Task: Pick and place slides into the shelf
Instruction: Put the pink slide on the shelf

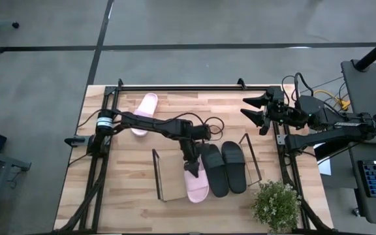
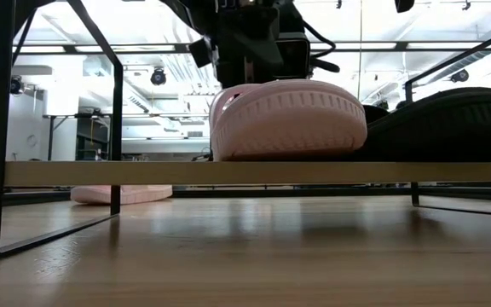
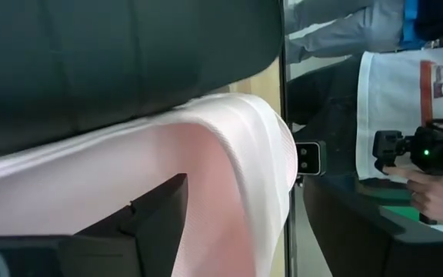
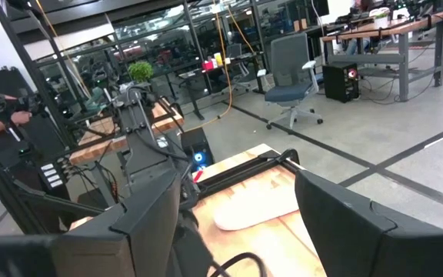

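A pale pink slide (image 1: 198, 186) lies on the base of the shelf (image 1: 156, 176), its sole flat on it (image 2: 288, 119). To its right, two black slides (image 1: 215, 171) (image 1: 235, 166) lie side by side in the shelf. The second pink slide (image 1: 145, 112) rests on the table by the far edge. My left gripper (image 1: 191, 163) is at the far end of the pink slide in the shelf and part open. My right gripper (image 1: 256, 109) is open and hangs in the air at the table's far right, touching nothing. My left gripper is at the pink slide in the shelf at its far end, by the ribbed pink strap (image 3: 229, 169), coming from above and slanting down. One finger (image 3: 152, 223) lies against the pink surface and a dark surface stands on the other side. The slide's sole rests on the shelf base (image 2: 228, 173).
A small potted plant (image 1: 276, 203) stands at the table's near right corner. The black metal frame (image 1: 175, 86) edges the table. The shelf's left part, left of the pink slide, is bare. A person's hand (image 3: 437, 200) with a black device shows beyond the table.
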